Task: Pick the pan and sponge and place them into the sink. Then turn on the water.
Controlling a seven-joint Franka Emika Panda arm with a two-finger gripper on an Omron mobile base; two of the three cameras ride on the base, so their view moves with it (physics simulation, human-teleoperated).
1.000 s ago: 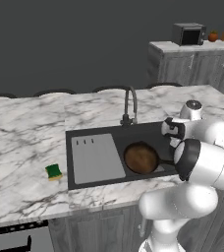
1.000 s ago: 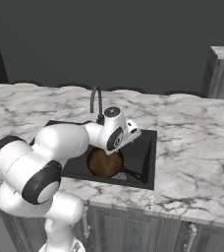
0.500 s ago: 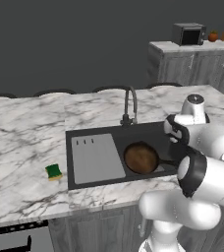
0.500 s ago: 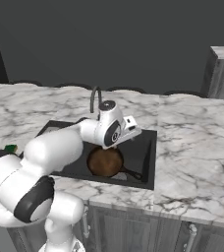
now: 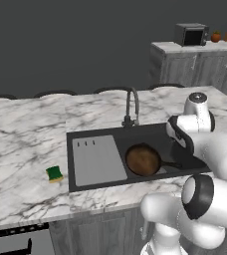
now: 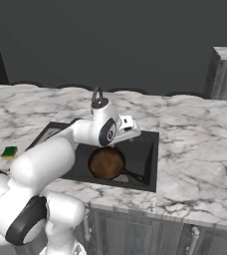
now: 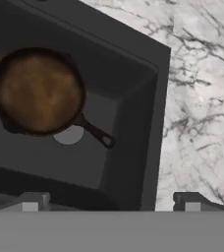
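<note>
One of two items: already down in the basin; second item not yet moved.
Gripper [image 7: 111,203]: fingers spread wide, nothing between them, hanging above the right side of the sink, looking down into it.
Pan [image 5: 143,159]: flat on the basin floor, brown inside, dark rim, thin handle pointing toward the basin's right wall; partly covering the pale round drain [image 7: 69,135].
Sink [image 5: 155,132]: black, recessed in the marble surface [image 5: 26,139]; grey ribbed drainboard [image 5: 98,162] on its left half, deep basin on its right.
Faucet [image 5: 132,104]: dark gooseneck behind the sink's middle, spout curving over the basin; no stream visible.
Sponge [image 5: 55,174]: green top over yellow layer, lying on the surface just left of the sink's outer edge, well apart from the gripper.
Handling, sponge: likely very light, soft, squashy; probably best pinched across its short sides from above, gently, enough to dent without flattening. Slipping unlikely thanks to the rough top.
Handling, pan: likely heavy and rigid; no further lift apparently needed.
Far side: grey cabinets with a microwave [image 5: 191,34] on top.
</note>
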